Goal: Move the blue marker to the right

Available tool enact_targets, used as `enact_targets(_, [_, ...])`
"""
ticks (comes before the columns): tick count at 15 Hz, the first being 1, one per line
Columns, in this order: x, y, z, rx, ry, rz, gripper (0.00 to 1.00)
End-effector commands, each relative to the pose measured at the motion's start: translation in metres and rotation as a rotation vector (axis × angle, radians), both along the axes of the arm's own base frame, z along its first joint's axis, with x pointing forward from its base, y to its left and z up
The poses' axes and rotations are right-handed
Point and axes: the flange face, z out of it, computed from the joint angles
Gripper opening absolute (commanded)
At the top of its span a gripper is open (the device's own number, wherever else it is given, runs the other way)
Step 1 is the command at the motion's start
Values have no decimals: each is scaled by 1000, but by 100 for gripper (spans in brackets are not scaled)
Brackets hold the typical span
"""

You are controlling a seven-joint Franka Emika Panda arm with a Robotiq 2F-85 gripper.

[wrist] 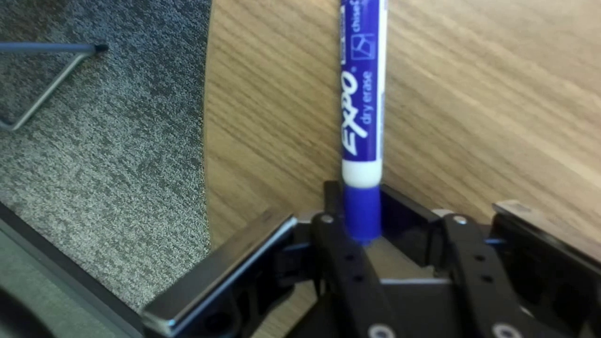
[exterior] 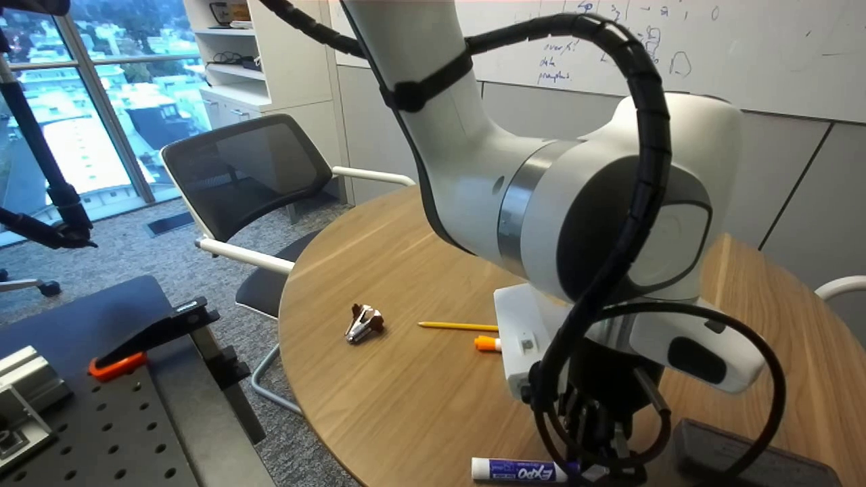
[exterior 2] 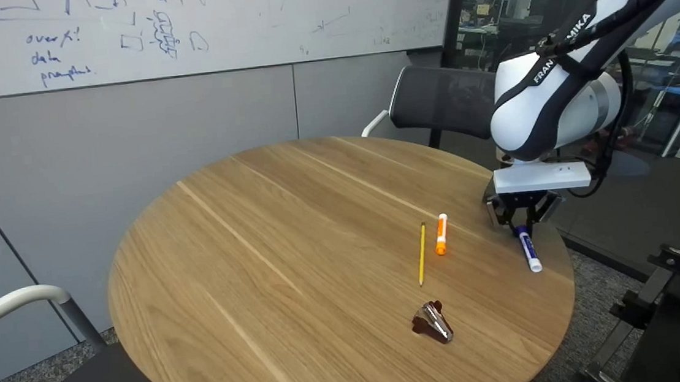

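The blue marker (wrist: 364, 112), probably light, stiff and slick, lies with its cap (wrist: 362, 213) between the opening gripper (wrist: 360, 199) fingers near the right edge of the table (exterior 2: 295, 238) in an exterior view, though a mid-barrel hold might balance better.

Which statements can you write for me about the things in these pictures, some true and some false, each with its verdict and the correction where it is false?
1. The orange marker lies beside the pencil. True.
2. The pencil is red. False: it is yellow.
3. The cap of the blue marker is between the fingers. True.
4. The staple remover lies on the table. True.
5. The pencil touches the staple remover. False: they lie apart.
6. The table is square. False: it is round.
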Motion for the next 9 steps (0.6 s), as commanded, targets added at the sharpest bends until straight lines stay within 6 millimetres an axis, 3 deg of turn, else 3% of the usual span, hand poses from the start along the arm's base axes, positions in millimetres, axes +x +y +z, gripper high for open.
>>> enact_targets(1, [-3, 10, 26, 30, 19, 39, 58])
enact_targets(7, [-11, 60, 125, 151, 92, 232, 100])
enact_targets(8, [5, 44, 85, 92, 51, 163, 100])
enact_targets(9, [6, 50, 101, 102, 50, 172, 92])
